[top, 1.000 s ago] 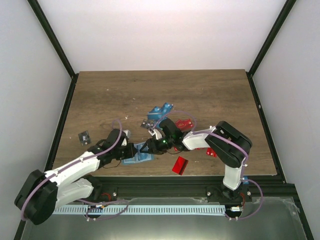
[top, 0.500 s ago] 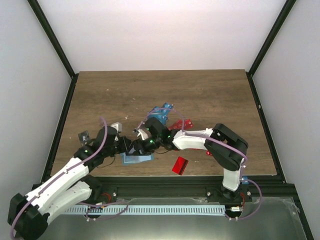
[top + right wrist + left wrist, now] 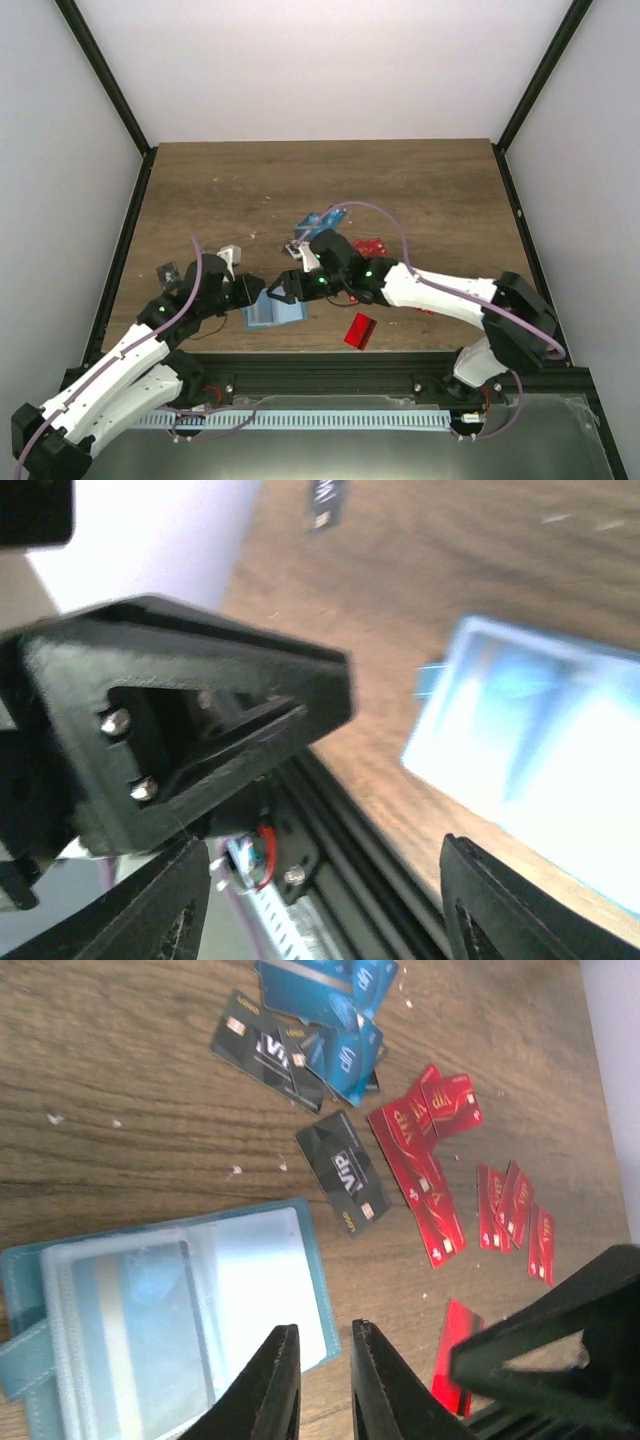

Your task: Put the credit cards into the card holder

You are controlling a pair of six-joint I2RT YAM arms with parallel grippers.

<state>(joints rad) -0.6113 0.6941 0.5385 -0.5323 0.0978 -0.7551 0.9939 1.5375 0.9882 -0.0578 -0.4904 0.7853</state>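
Note:
The teal card holder (image 3: 273, 312) lies open near the table's front edge; its clear sleeves show in the left wrist view (image 3: 150, 1330) and, blurred, in the right wrist view (image 3: 545, 750). My left gripper (image 3: 256, 294) hangs over the holder's corner (image 3: 325, 1365), jaws a narrow gap apart, nothing between them. My right gripper (image 3: 288, 287) is wide open and empty (image 3: 320, 890), facing the left gripper beside the holder. Blue cards (image 3: 335, 1005), black cards (image 3: 345, 1172) and red cards (image 3: 415, 1150) lie scattered beyond the holder. One red card (image 3: 359, 330) sits by the front edge.
A lone black card (image 3: 168, 272) lies at the left. The table's front rail (image 3: 360, 830) is just below the right gripper. My left gripper's black body (image 3: 190, 700) fills the left of the right wrist view. Dark frame posts stand along both sides.
My left arm has risen higher over the holder. My right arm has swung its elbow out to the right, its gripper staying by the holder. The holder has barely moved.

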